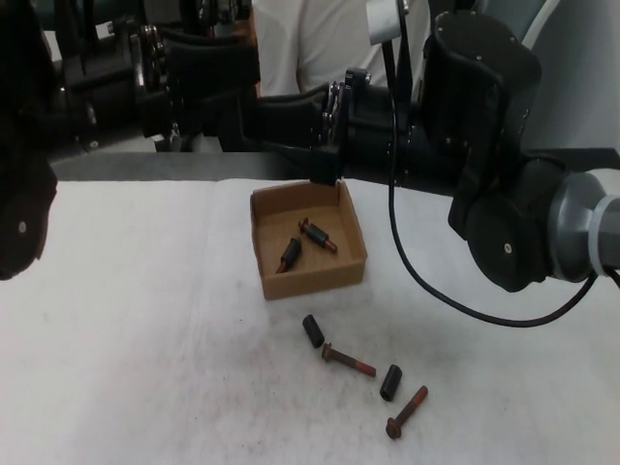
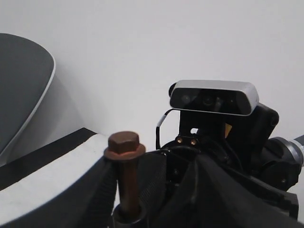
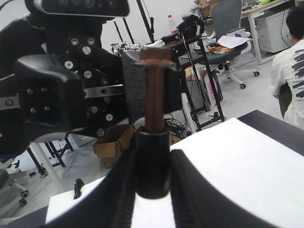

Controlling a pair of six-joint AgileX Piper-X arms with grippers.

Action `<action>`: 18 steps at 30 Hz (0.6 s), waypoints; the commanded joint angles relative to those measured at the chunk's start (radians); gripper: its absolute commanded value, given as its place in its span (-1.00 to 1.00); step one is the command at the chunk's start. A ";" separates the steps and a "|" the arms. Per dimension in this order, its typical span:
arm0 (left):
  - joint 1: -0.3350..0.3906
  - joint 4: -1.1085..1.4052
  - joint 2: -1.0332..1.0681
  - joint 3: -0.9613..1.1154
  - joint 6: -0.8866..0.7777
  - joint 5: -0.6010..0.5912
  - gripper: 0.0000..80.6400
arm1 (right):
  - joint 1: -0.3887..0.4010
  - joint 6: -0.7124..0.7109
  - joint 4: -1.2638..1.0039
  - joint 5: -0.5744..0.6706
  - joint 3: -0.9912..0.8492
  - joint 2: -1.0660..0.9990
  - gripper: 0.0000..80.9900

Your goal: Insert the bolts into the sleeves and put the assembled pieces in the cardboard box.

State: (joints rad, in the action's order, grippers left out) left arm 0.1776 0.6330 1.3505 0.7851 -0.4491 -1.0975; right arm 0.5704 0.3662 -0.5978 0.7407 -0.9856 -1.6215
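Left fingers [image 2: 151, 183] are open around a rusty bolt [image 2: 124, 147], whose hex head is seen standing clear of them. Right fingers [image 3: 118, 190] are clamped round a black sleeve [image 3: 153, 161]. The bolt's shaft is seated in the sleeve's mouth, with the head and most of the shaft left outside. Both arms are met above the far wall of the cardboard box [image 1: 315, 283], and the bolt-and-sleeve pair is held in the air there, off the surface [image 1: 145, 339].

Two assembled pieces are found inside the box. One assembled piece [image 1: 290, 254] lies near the box's middle. The second assembled piece [image 1: 318, 234] lies just beside it, toward the box's near left. Both lie at a slant on the box floor, apart from each other.

Four loose parts are laid out on the surface on the near side of the box, running away from its near right corner:
- a loose sleeve [image 1: 312, 330], closest to the box
- a loose bolt [image 1: 349, 361], its head just beside that sleeve
- a second loose sleeve [image 1: 390, 382]
- a second loose bolt [image 1: 406, 412], farthest from the box

None of the four is touched by either set of fingers.
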 commanded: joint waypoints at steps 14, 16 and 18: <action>-0.085 -0.100 -0.006 0.004 0.096 0.052 0.18 | -0.004 0.001 -0.019 0.030 -0.007 0.012 -0.98; -0.093 -0.136 -0.006 0.004 0.128 0.057 0.18 | -0.004 0.001 -0.019 0.030 -0.007 0.012 -0.98; -0.093 -0.162 -0.003 0.004 0.154 0.057 0.18 | -0.004 0.001 -0.019 0.037 -0.007 0.012 -0.98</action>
State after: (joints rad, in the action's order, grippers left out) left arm 0.0873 0.4962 1.3505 0.7842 -0.3311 -1.0482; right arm 0.5704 0.3662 -0.5978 0.7615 -0.9856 -1.6215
